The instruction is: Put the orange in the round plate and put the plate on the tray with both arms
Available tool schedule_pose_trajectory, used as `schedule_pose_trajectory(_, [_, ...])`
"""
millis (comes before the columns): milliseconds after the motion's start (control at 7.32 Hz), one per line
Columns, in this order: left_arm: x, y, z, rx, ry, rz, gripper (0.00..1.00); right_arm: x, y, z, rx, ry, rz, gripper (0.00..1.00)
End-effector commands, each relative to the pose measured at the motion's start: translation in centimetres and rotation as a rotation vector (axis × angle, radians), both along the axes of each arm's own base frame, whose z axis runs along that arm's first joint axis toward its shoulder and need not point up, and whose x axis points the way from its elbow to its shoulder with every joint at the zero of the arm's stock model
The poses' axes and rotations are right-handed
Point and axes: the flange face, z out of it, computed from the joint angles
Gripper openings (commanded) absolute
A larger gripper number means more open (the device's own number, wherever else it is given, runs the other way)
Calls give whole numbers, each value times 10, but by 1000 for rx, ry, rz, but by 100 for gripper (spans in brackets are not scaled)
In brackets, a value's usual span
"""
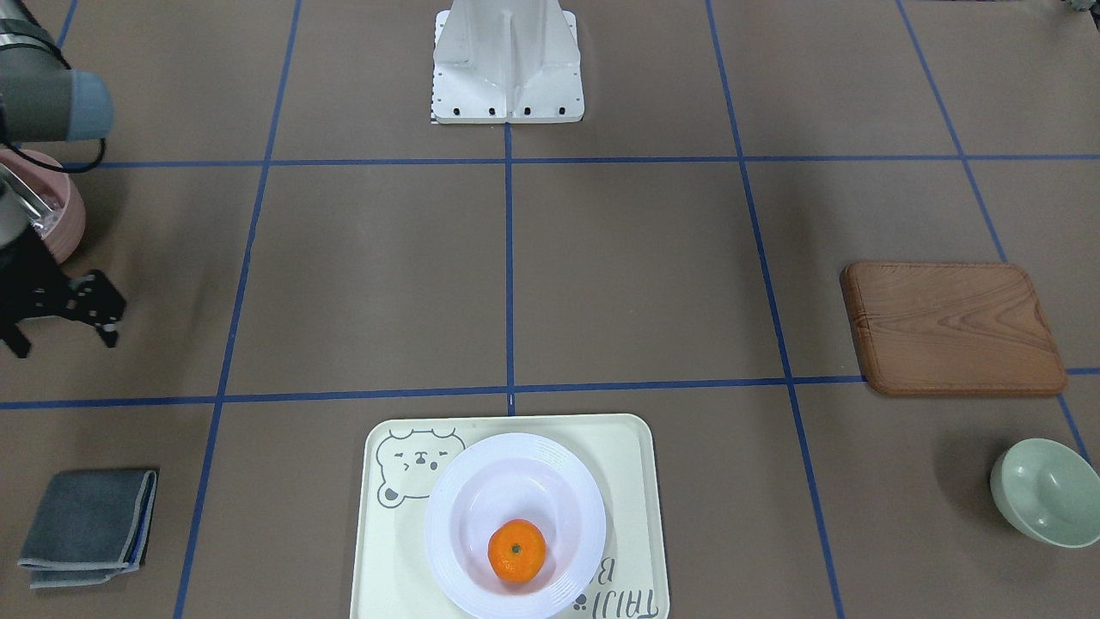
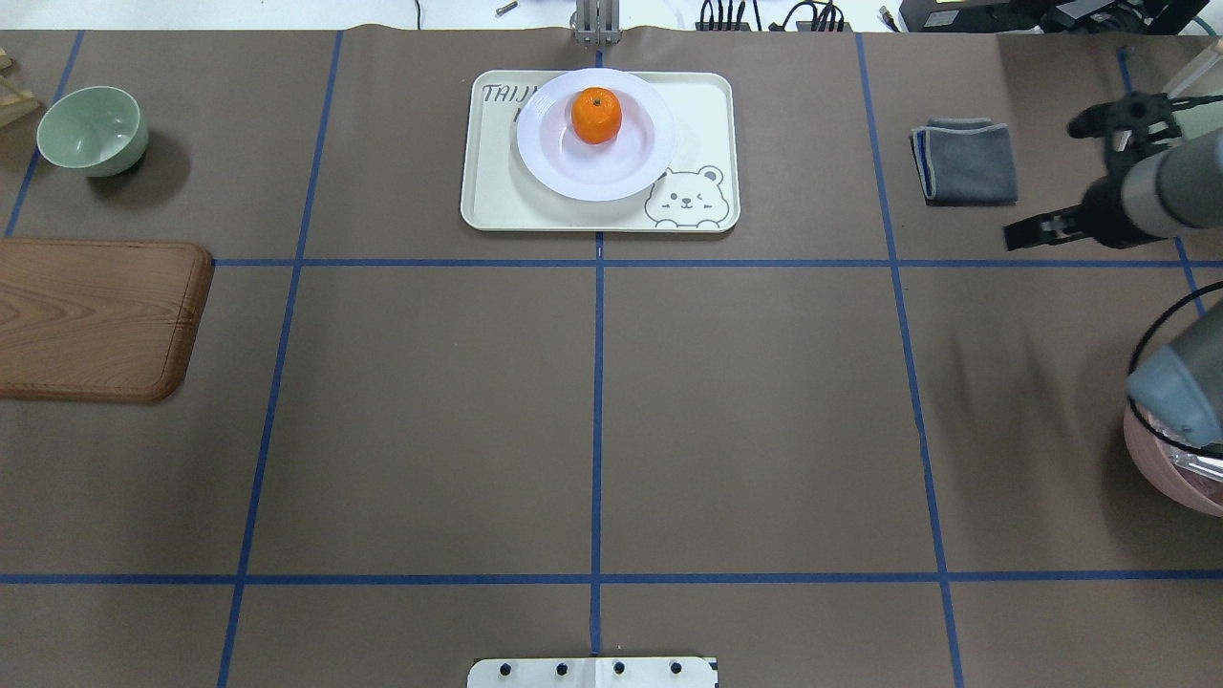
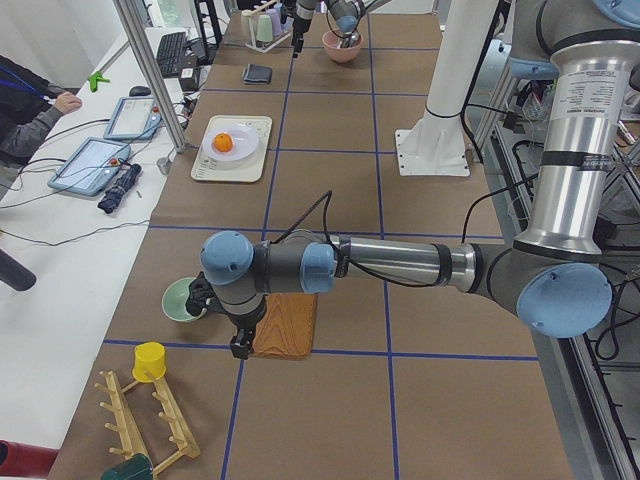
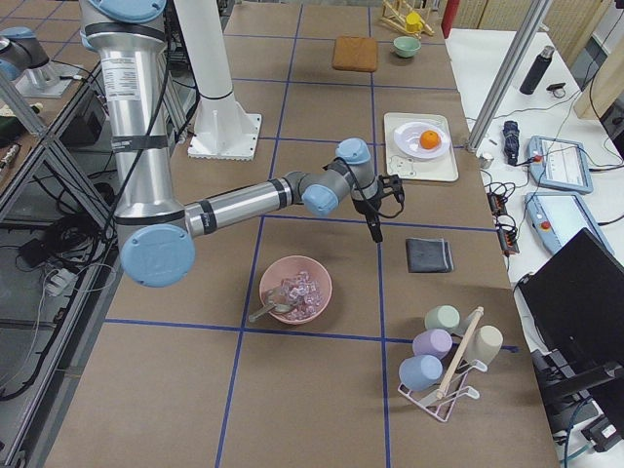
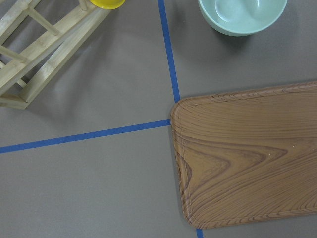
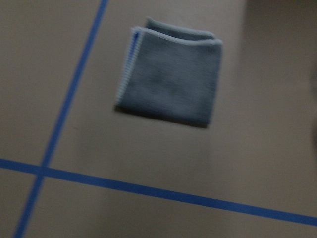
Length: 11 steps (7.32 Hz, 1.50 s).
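The orange (image 2: 596, 115) sits inside the round plate (image 2: 592, 182). The plate sits on the tray (image 2: 497, 205), at the end with the letters. It hides some of the letters, and the bear face shows beside it. So the job looks done to me.

The right gripper (image 2: 1046, 180) is well away from the tray, on the robot's right side. Its two fingers are spread wide and nothing is between them. It hangs near a grey cloth (image 2: 965, 161), which lies between it and the tray. A pink bowl (image 2: 1170, 478) is also on that side, even farther from the tray.

The left gripper (image 3: 228, 322) is well away from the tray on the other side. It is over a corner of the wooden board (image 2: 96, 320), near the green bowl (image 2: 93, 129). Only a side camera shows it, so I cannot tell if its fingers are apart or together.

What is left, I think, is just going back to rest. To do that well, both arms should go up and away from the tray. They should not sweep low over the tray, because a bump could slide the plate or roll the orange out.
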Motion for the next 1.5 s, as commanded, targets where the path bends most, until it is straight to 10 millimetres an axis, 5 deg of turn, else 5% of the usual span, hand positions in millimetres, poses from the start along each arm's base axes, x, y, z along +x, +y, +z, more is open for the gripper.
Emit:
schedule_pose_trajectory(0, [0, 0, -1, 3, 0, 1, 98, 134, 20, 65, -25, 103, -136, 100])
schedule_pose_trajectory(410, [0, 0, 4, -5, -3, 1, 98, 219, 40, 82, -150, 21, -245, 100])
schedule_pose_trajectory(1093, [1, 0, 6, -12, -4, 4, 98, 233, 62, 112, -272, 7, -220, 100])
schedule_pose_trajectory(1230, [1, 0, 7, -13, -4, 4, 98, 232, 70, 123, -307, -27, -208, 100])
schedule_pose_trajectory(1366, [1, 1, 11, -21, -3, 4, 98, 233, 61, 157, -347, -25, -210, 100])
